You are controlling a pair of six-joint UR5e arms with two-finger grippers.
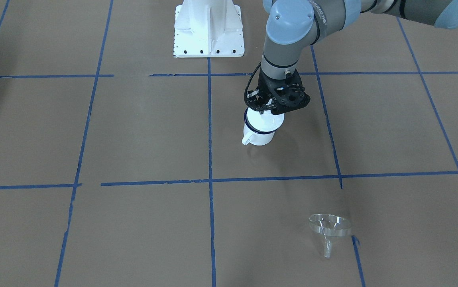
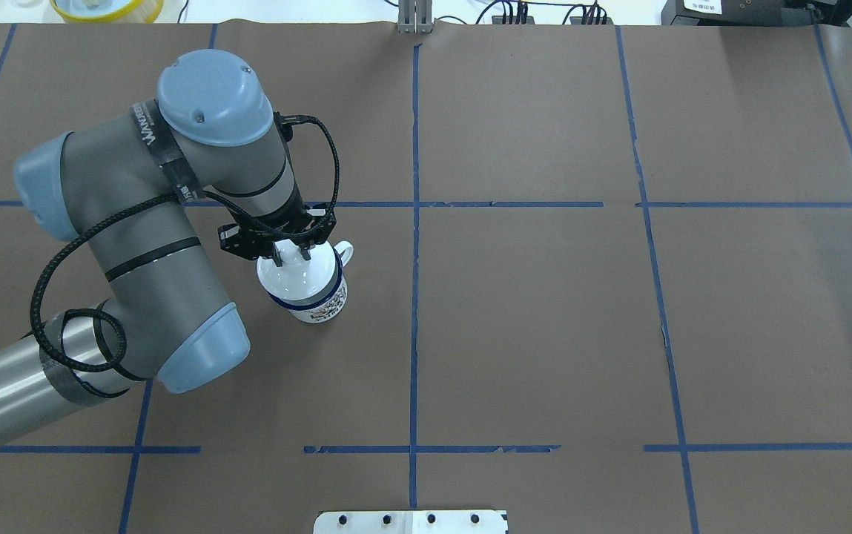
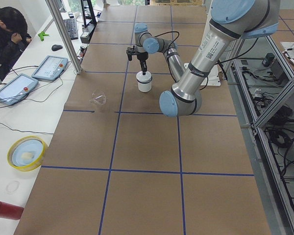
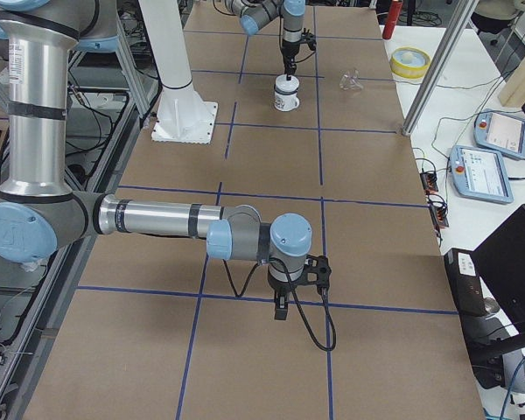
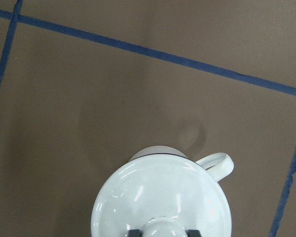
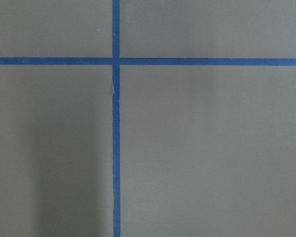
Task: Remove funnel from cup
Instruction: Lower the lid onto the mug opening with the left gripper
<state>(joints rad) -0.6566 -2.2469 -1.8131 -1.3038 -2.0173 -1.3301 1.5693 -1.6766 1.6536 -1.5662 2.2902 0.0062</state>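
Left gripper (image 2: 291, 258) points straight down over the cup, its jaws drawn narrow on the knob of a white domed lid (image 5: 163, 197). In the wrist view both dark pads (image 5: 133, 233) sit against the knob's sides. The lid rests on the cup (image 1: 258, 136), a white mug with a dark blue rim. The mug stands upright on the brown paper-covered table (image 2: 544, 334) inside a square of blue tape lines (image 2: 415, 334). Its loop handle (image 5: 218, 165) turns away from the robot's base. The funnel (image 1: 329, 228) is out of the cup and well apart from it. It lies tipped on the paper toward the operators' edge, on the robot's left, with its narrow stem pointing away from the robot and a tape line just beside it. The right gripper (image 4: 280, 306) hangs well above a tape crossing at the table's other end. It shows only in the side view, so whether its jaws are wide or narrow cannot be told. Its wrist camera sees only paper and tape.
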